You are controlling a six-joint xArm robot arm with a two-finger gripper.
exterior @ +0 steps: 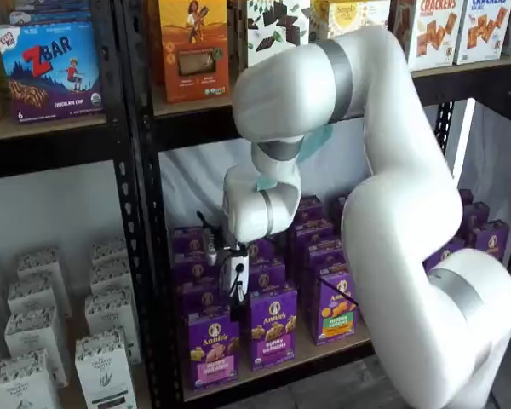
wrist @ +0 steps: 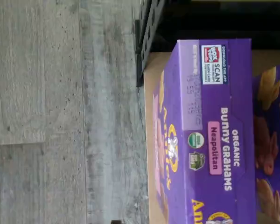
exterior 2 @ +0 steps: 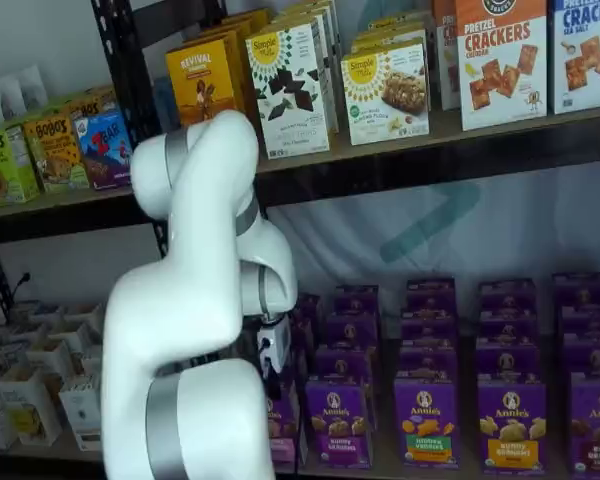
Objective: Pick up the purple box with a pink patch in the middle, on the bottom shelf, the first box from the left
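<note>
Approach step, nothing grasped yet. The purple box (exterior: 211,348) with the pink band stands upright at the front left end of the bottom shelf (exterior: 272,371), next to a same-brand purple box with a purple-white band (exterior: 273,327) and 1 with a green band (exterior: 336,308); more purple boxes are stacked in rows behind. In a shelf view the arm's white wrist hangs just above and behind that front-left box, with the gripper (exterior: 236,285) showing only as a white body and a dark sliver, so a gap between the fingers isn't visible; going by the recording the jaws stand at their widest, and nothing shows between them. In the other shelf view the target box (exterior 2: 283,432) is mostly hidden behind the arm, only a pink-and-purple edge peeking out. The wrist view looks down on the box top (wrist: 214,126), reading "Organic Bunny Grahams, Neapolitan", with grey floor (wrist: 60,112) beyond the shelf edge. Judgement: the next move calls for lowering and centring the fingers around the box's sides without nudging the neighbour, then closing.
</note>
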